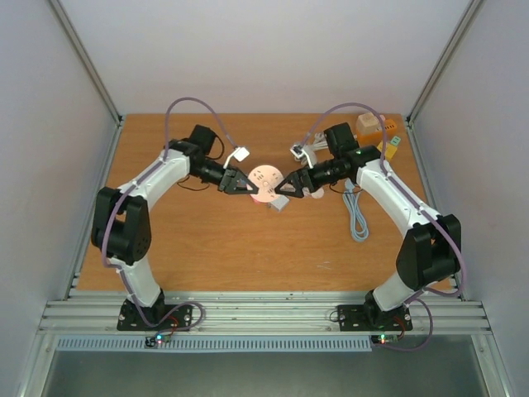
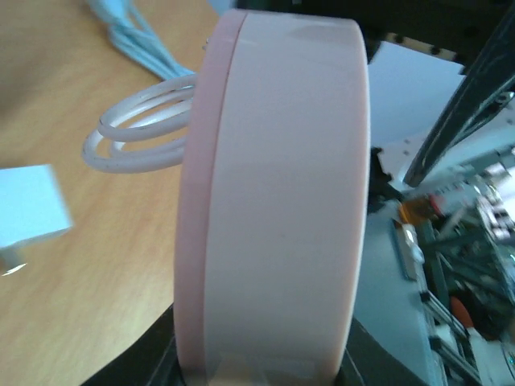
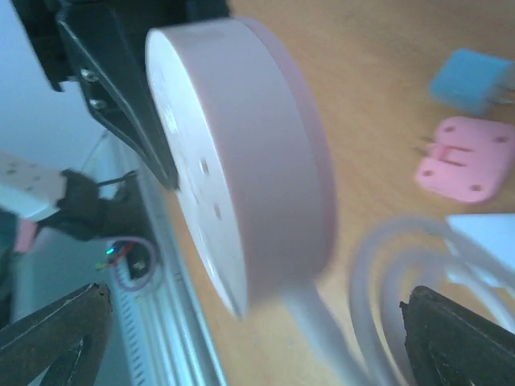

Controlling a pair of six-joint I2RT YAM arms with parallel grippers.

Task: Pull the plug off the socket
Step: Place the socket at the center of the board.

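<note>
The round socket (image 1: 266, 182), white with a pink rim, is held on edge above the table's middle by my left gripper (image 1: 245, 185). In the left wrist view my left gripper (image 2: 265, 371) is shut on the socket's rim (image 2: 278, 201). The socket's face (image 3: 197, 173) shows holes with no plug in it. A pale blue plug (image 3: 471, 80) and a pink plug (image 3: 467, 158) lie on the table; the blue plug shows only in the right wrist view. My right gripper (image 1: 289, 184) is open beside the socket's cable (image 3: 322, 322), empty in its own view (image 3: 257, 342).
A white cable coil (image 2: 137, 133) lies behind the socket. A light blue cable (image 1: 357, 217) lies at the right. An orange box (image 1: 369, 126) and small yellow and green pieces (image 1: 390, 145) sit at the back right. A white adapter (image 1: 240, 154) lies under the socket.
</note>
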